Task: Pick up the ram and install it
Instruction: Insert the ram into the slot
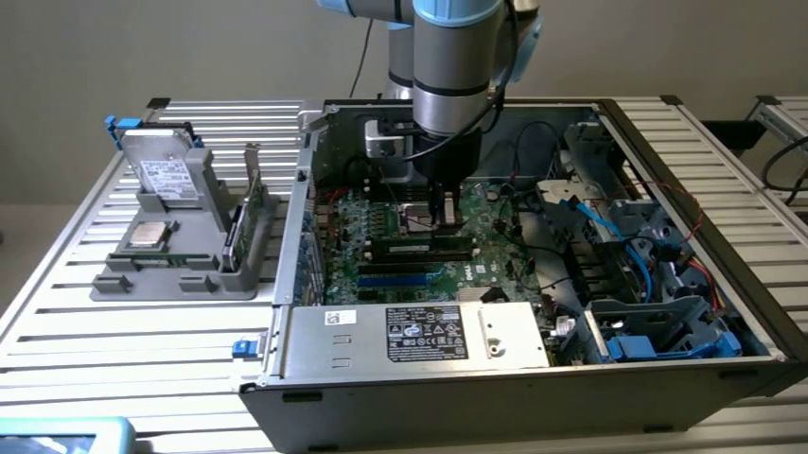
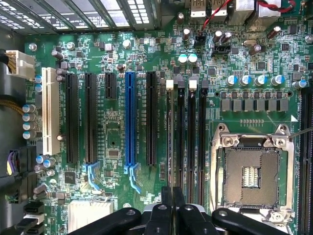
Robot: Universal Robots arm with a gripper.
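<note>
The ram (image 1: 423, 248) sits seated in a black slot on the motherboard (image 1: 378, 232) inside the open computer case. In the wrist view the ram (image 2: 169, 142) stands edge-on as a thin line in its slot, with a white clip at its far end. My gripper (image 1: 442, 222) reaches down into the case and hangs just above one end of the stick. The two black fingers (image 2: 167, 203) of the gripper (image 2: 172, 192) are pressed together, with nothing between them. I cannot tell whether the tips touch the ram.
Three empty black ram slots (image 2: 190, 142) lie beside the seated stick, then the open CPU socket (image 2: 252, 171). A blue slot (image 2: 129, 117) and black ones flank the other side. A power supply (image 1: 417, 331) fronts the case. A grey fixture (image 1: 177, 246) holds parts at the exterior view's left.
</note>
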